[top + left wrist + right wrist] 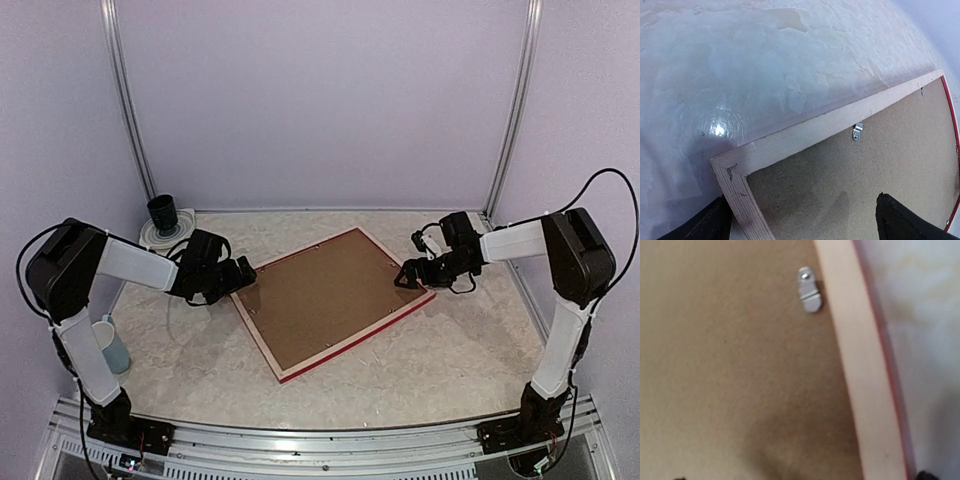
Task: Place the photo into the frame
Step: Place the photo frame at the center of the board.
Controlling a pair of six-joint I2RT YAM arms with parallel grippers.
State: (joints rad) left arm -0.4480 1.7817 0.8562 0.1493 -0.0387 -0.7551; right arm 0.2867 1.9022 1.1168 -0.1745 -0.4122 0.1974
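Left hand (245, 275) and right hand (408, 275) flank the frame (355, 335), lying back up.

The frame (352, 338) is laid back-up on the marbled table (450, 370). The left gripper (243, 276) and right gripper (406, 276) are positioned at opposite corners.

pale marbled table (420, 370), big frame (355, 335) lying face down on it mid-table and turned at an angle, brown backing board (330, 295) filling its back, black cup (163, 212) on a white round stand (150, 238) in the far-left corner, pale blue container (113, 345) by the left edge
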